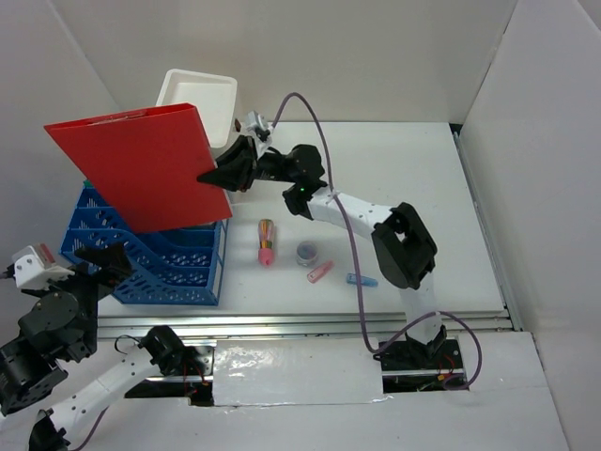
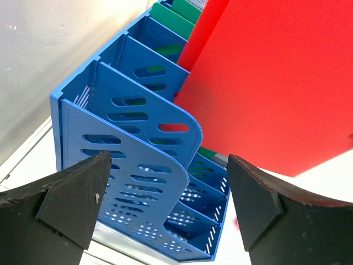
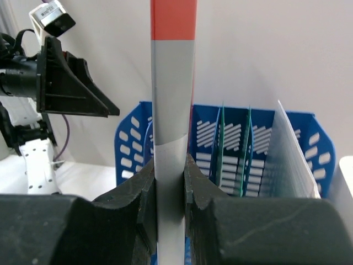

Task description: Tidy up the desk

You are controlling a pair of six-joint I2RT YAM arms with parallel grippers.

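The white surface (image 1: 413, 188) lies below the right fingers (image 1: 218, 173), which are clamped on the edge of a red folder (image 1: 141, 169) held tilted over the blue file rack (image 1: 160, 263). The left fingers (image 1: 111, 260) gape wide, holding nothing, near the rack's near-left corner. From above, the folder hides the rack's rear compartments.

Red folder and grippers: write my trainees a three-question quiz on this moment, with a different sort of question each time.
1. True or false: the right gripper is shut on the red folder.
2. Choose one. The left gripper is: A open and empty; B shut on the rack; C shut on a pen.
3. Fill in: the rack is coloured ____.
Key: 1 true; 2 A; 3 blue.
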